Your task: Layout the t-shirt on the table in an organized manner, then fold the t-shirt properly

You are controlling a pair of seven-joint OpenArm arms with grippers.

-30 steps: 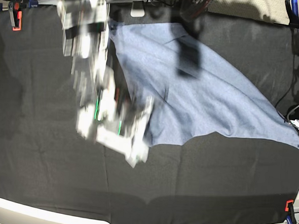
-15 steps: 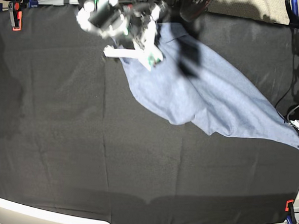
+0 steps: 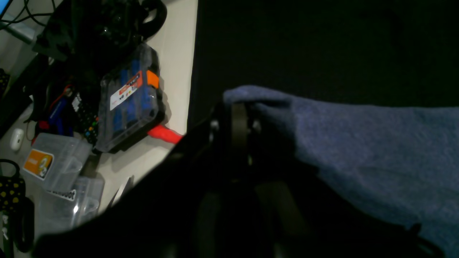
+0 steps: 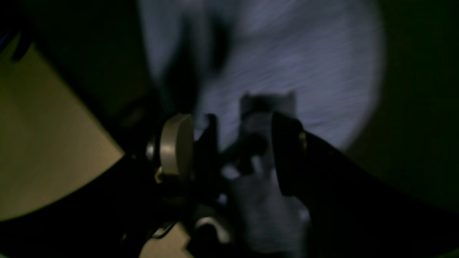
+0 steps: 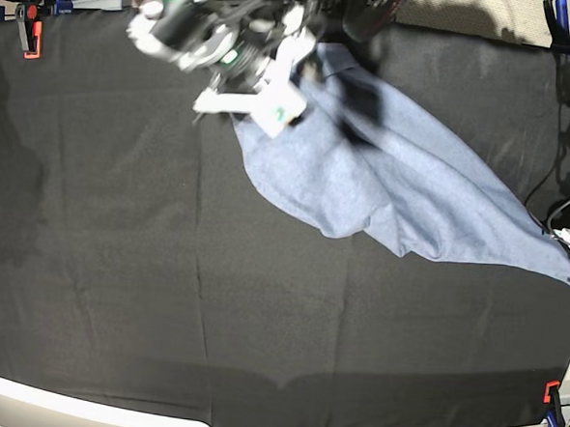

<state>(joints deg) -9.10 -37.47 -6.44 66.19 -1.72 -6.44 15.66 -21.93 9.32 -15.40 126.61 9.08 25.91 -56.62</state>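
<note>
A blue-grey t-shirt [image 5: 402, 196] is lying in a slanted, bunched band across the far half of a worktop [image 5: 116, 290] draped in black cloth, running from the far edge near the middle down to the right-hand edge in the base view. The laying-out step appears to be in hand: the shirt is not yet flat, and no sleeves or neck are showing clearly. The right pincer [image 5: 263, 96], blurred in the base view, is hovering at the shirt's far end, well above the cloth. In the right wrist view the right pincer [image 4: 244, 143] is showing its jaws standing apart with grey fabric visible between and beyond them, and no cloth seems to be clamped, though the picture is dark and blurred. The left pincer [image 3: 236, 122] is sitting at the worktop's edge, jaws together and clamped on a corner of the t-shirt [image 3: 358, 143], with cloth draping over it. Beside that edge, clear plastic boxes [image 3: 129, 96] are resting on a pale side surface. The next move probably calls for the right pincer to take a fresh corner and draw it away from the left, so the fabric is spreading flat before any folding.
</note>
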